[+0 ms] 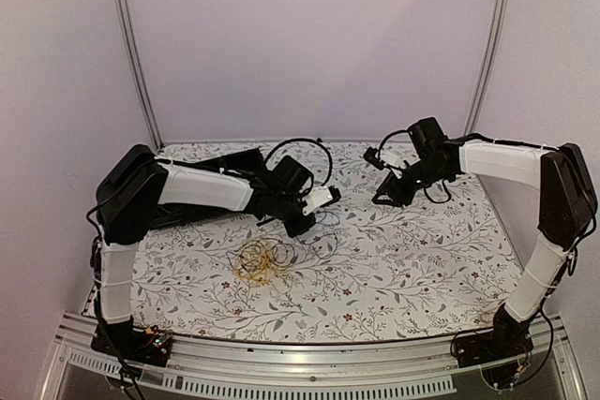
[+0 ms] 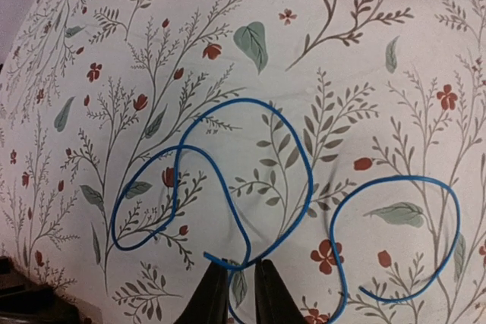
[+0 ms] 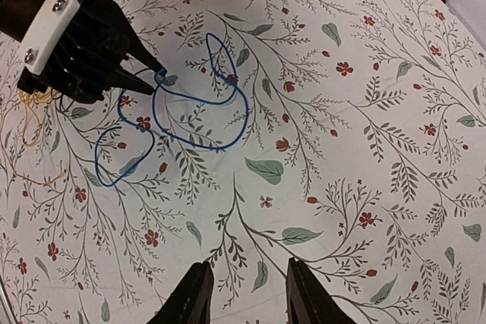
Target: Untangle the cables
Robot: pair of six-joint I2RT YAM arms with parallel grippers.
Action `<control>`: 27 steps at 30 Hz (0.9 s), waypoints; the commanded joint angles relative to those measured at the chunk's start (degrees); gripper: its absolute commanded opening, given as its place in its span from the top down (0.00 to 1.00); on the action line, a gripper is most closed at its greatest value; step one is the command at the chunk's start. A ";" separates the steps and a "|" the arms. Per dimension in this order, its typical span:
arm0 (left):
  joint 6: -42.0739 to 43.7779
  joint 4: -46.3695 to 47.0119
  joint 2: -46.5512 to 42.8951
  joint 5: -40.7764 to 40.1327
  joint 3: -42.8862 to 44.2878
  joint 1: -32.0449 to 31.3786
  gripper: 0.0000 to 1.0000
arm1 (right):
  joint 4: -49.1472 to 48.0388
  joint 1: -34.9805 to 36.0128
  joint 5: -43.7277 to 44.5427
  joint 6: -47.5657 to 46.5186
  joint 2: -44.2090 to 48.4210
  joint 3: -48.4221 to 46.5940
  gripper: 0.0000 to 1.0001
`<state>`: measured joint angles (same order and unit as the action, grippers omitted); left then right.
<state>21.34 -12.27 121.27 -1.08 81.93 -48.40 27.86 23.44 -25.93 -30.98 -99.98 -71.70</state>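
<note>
- The blue cable (image 2: 250,100) is one thin wire lying flat on the flowered counter (image 1: 422,278) in several loose, overlapping loops.
- Seen from my left end effector (image 2: 237,263), those loops fan out ahead of the tips: a big one straight ahead, a smaller one off to its left, another off to its right.
- A strand of the blue cable crosses right at the tips and runs back between the jaws.
- The yellow cable (image 1: 262,262) is a small tangled coil just beside my left end effector, on the side toward my bases. It lies apart from the blue loops.
- Ahead of my left end effector and past the blue loops there is only flat cloth, and the back wall stands well beyond it.
- The metal rail (image 1: 328,355) along the near edge lies well behind both end effectors.
- A wide stretch of cloth separates my two end effectors.
- My left end effector is low at the counter, its jaws narrow, with a slit between them that is wider than the wire. The blue cable sits in that slit, but I cannot tell whether it is pinched.
- My right end effector (image 3: 247,263) hangs above the counter, well to the right of the cables. Its jaws are moderately apart, holding and touching nothing.
</note>
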 commanded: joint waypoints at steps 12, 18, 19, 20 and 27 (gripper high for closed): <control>-5.09 5.09 -10.44 1.20 -5.66 0.70 1.00 | 0.53 -0.18 0.60 -0.91 -1.14 -0.12 0.63; -11.78 3.94 -22.35 -0.56 -9.44 3.85 1.00 | 0.53 -0.24 0.62 -1.01 -1.18 -0.11 0.63; -12.25 4.31 -24.35 0.32 -10.29 4.51 1.00 | 0.58 -0.18 0.59 -1.05 -1.18 -0.11 0.63; -12.13 4.83 -26.20 2.89 -11.29 5.13 0.99 | 0.59 -0.15 0.54 -1.09 -1.24 -0.17 0.63; -8.04 1.64 -20.21 2.26 -10.71 2.60 0.52 | 0.63 -0.23 2.21 -1.08 -1.79 -0.50 0.63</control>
<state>12.14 -7.11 93.78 2.00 71.53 -43.59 28.32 23.44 -25.45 -31.57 -100.71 -71.70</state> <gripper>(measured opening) 0.435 0.368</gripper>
